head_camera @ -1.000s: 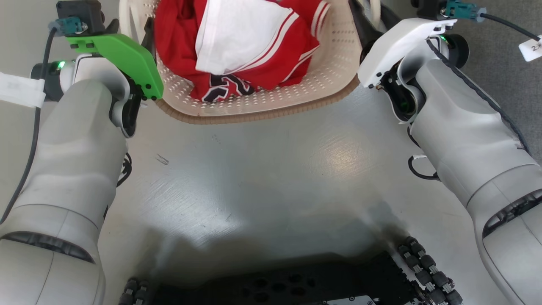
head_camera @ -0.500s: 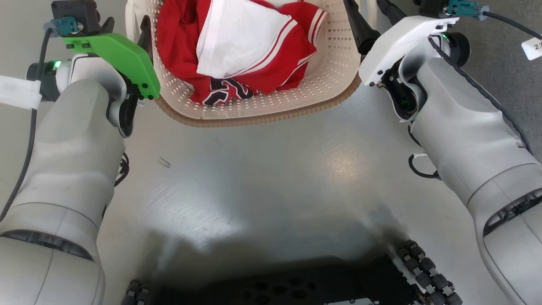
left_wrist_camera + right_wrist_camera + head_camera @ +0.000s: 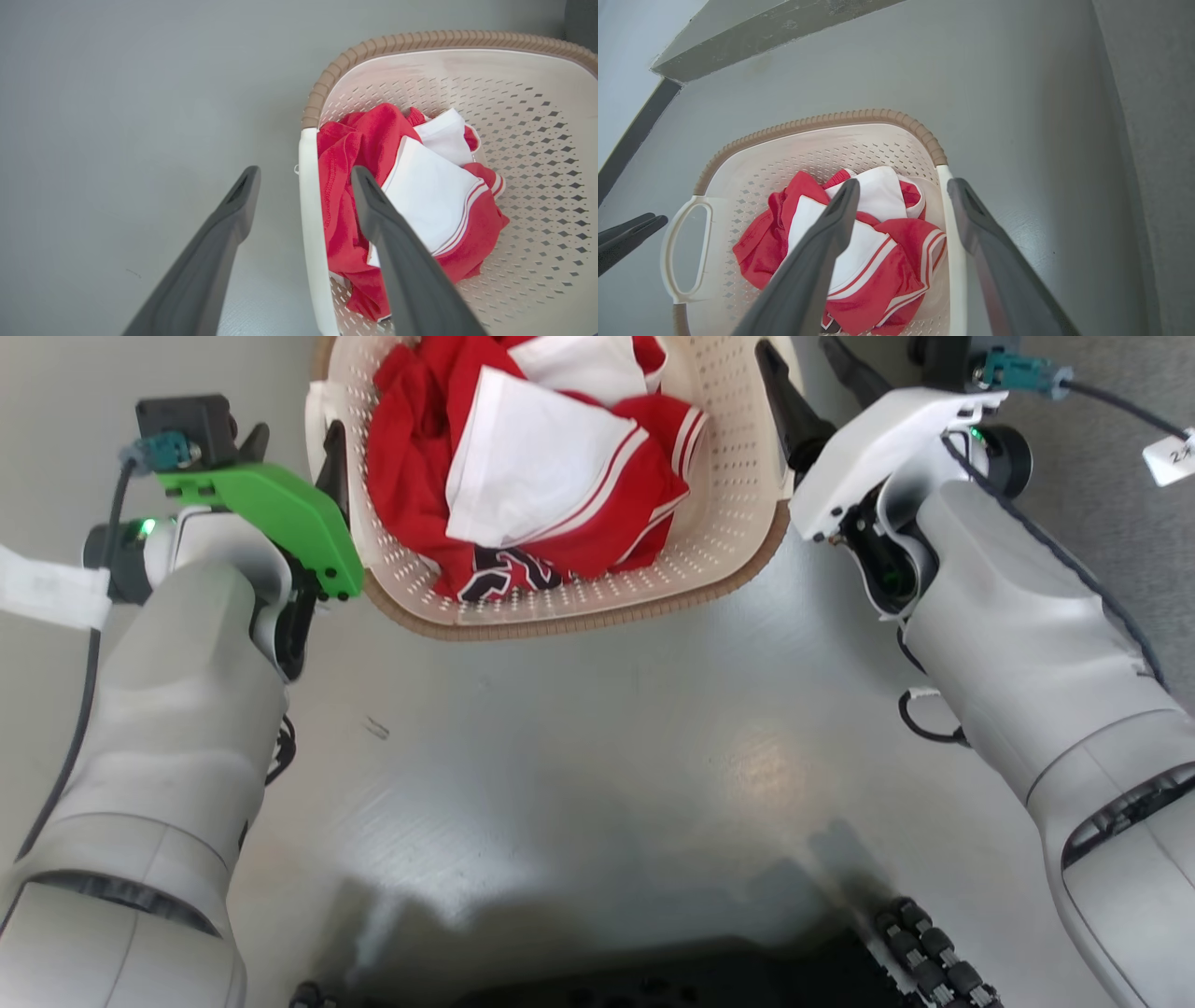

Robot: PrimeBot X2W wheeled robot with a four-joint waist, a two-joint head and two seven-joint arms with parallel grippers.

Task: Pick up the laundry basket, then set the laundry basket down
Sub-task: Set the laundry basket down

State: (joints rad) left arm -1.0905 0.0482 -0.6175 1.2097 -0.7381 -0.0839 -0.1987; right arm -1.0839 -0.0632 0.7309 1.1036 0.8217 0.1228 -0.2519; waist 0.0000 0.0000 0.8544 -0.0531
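Between your two grippers, at the top of the head view, the laundry basket (image 3: 738,467) appears to sit on the grey floor (image 3: 597,756), though whether its base touches cannot be told from these views. A loose heap of red and white clothes (image 3: 523,476) lies in it, filling only part of the tub, so the load is likely light. The perforated plastic walls will likely flex if you squeeze them, and the smooth cream surface could slip. The brown rim (image 3: 373,46) looks stiffer, but the loop handles are the places to hold. Your left gripper (image 3: 304,172) is spread wide, one finger outside the basket and one over the clothes, with the left handle (image 3: 308,224) running between them and not pinched. Your right gripper (image 3: 903,184) is likewise spread, straddling the right handle (image 3: 951,233), which lies close to the outer finger. Neither grips anything now. Keep both open and draw them up and away from the handle bars, since a finger that catches could tilt the basket and shift the clothes to one end.
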